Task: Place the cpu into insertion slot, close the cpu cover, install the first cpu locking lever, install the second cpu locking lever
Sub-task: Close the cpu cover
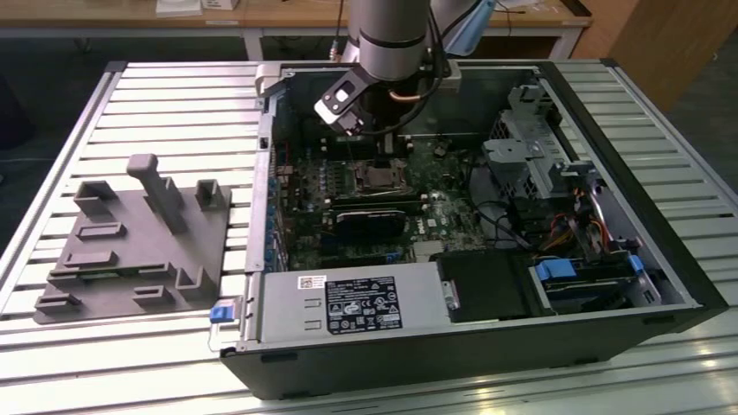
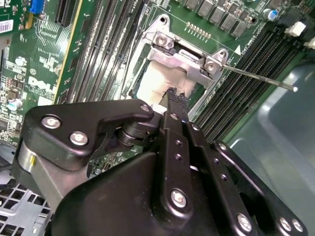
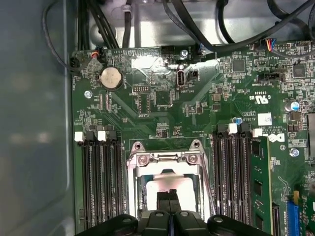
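Note:
The cpu [image 2: 150,81] lies in the insertion slot [image 1: 375,178]. Its pale silvery top [image 3: 167,184] shows through the cut-out of the cpu cover [image 3: 167,158]. The silvery cover frame [image 2: 183,58] lies down around the chip. My gripper [image 2: 173,94] is shut, with its two fingers pressed together and nothing between them. Its tip [image 3: 169,195] is right over the chip's top, though I cannot tell whether it touches. In the exterior view the gripper [image 1: 390,143] hangs inside the open computer case just above the socket. A thin metal locking lever [image 2: 261,78] sticks out free from the cover's corner.
Long black memory slots [image 3: 98,182] flank the socket on both sides. An upright circuit card [image 1: 372,216] and a grey power supply box [image 1: 346,303] sit nearer the case front. Drive bays and cables [image 1: 554,225] fill the exterior view's right. A grey fixture plate [image 1: 133,242] lies outside the case.

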You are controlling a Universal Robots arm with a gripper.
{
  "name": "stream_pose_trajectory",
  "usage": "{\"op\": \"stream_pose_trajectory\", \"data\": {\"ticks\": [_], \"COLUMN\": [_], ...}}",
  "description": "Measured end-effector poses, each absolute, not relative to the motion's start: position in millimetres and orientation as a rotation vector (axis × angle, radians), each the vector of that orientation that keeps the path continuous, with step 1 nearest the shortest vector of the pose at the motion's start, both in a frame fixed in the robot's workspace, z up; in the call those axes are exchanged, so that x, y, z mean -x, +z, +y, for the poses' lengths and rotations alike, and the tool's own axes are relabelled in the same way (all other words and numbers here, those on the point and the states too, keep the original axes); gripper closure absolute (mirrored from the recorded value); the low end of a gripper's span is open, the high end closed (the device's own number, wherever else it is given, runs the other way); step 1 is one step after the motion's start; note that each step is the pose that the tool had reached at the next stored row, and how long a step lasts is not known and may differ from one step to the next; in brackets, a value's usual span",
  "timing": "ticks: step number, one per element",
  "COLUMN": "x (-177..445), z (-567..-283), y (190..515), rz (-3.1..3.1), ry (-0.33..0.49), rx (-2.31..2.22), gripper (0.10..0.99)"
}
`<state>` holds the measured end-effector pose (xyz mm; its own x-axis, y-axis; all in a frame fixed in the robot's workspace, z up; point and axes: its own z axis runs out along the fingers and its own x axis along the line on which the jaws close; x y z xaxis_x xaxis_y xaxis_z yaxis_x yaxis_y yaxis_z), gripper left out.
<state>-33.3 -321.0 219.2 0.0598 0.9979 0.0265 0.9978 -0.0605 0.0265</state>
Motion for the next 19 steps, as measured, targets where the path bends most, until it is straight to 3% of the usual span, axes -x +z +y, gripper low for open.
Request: {"op": "stream_pose_trajectory", "data": {"ticks": [19], "x": [33.6], "z": [-321.0], "y": [218.8], "rz": [2.38], "ry": [0.059], "rx": [-2.055], "gripper": [0.98]}}
